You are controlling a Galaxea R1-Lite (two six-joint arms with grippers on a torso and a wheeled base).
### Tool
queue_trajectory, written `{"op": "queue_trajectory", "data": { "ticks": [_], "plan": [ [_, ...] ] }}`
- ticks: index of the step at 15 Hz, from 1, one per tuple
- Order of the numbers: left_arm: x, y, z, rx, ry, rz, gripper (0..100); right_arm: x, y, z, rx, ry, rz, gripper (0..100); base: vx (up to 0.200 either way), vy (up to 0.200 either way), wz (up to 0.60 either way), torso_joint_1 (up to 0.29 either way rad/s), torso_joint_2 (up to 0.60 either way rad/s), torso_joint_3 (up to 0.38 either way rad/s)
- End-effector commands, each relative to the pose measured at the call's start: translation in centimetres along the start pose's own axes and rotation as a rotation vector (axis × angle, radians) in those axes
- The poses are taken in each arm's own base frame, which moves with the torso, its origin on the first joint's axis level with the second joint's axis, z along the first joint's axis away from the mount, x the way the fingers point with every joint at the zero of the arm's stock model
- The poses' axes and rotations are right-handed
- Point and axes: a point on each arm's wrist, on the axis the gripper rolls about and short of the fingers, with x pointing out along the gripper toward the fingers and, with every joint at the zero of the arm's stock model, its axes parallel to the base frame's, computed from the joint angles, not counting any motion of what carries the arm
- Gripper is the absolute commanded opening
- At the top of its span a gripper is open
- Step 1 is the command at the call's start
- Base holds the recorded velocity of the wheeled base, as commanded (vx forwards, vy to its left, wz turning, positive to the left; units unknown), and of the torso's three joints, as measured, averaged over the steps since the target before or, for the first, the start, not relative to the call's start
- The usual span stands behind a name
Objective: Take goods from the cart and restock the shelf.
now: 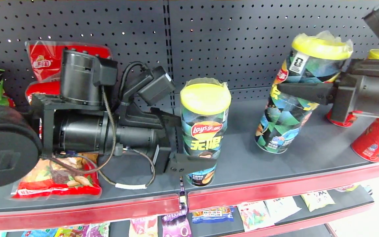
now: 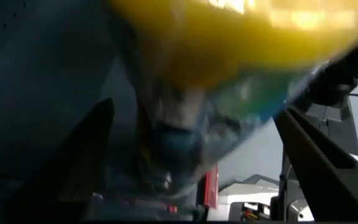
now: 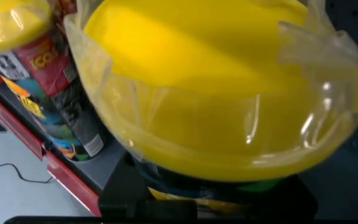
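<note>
A chip can with a yellow lid [image 1: 204, 131] stands upright near the front of the grey shelf [image 1: 308, 158]. My left gripper [image 1: 196, 140] is open around its middle, one finger behind it and one in front. In the left wrist view the can [image 2: 216, 93] sits between spread fingers [image 2: 316, 162], with gaps on both sides. A second yellow-lidded chip can [image 1: 294, 118] leans to the right farther along the shelf. My right gripper [image 1: 294, 89] is shut on its upper half. Its lid [image 3: 197, 81] is close up in the right wrist view.
Red cans [image 1: 373, 138] stand at the shelf's right end. Snack bags [image 1: 54, 179] lie at the left under my left arm, with more bags [image 1: 44, 62] against the pegboard. A red lip [image 1: 275, 189] edges the shelf. Packets [image 1: 252, 214] fill the shelf below.
</note>
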Motion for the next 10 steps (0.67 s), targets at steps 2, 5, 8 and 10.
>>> {"op": "queue_trajectory", "data": {
  "ticks": [2,5,8,10],
  "plan": [
    [-4.9,-2.8,-2.7,-0.035,0.028,0.063,100,7.6,-0.3,0.1,0.003,0.007,0.066,0,0.0,0.0,0.0,0.0,0.0,0.0],
    [-7.5,-3.5,-3.9,-0.071,0.024,0.124,100,12.1,-1.2,-0.8,0.002,-0.024,0.064,0,0.0,0.0,0.0,0.0,0.0,0.0],
    [-9.3,-4.5,-4.9,-0.089,0.019,0.177,100,14.1,-0.4,-0.6,0.004,-0.033,0.098,0,0.0,0.0,0.0,0.0,0.0,0.0],
    [-10.0,-4.5,-5.3,-0.104,0.017,0.207,100,15.4,0.9,-0.6,0.009,-0.037,0.137,0,0.0,0.0,0.0,0.0,0.0,0.0]
  ]
}}
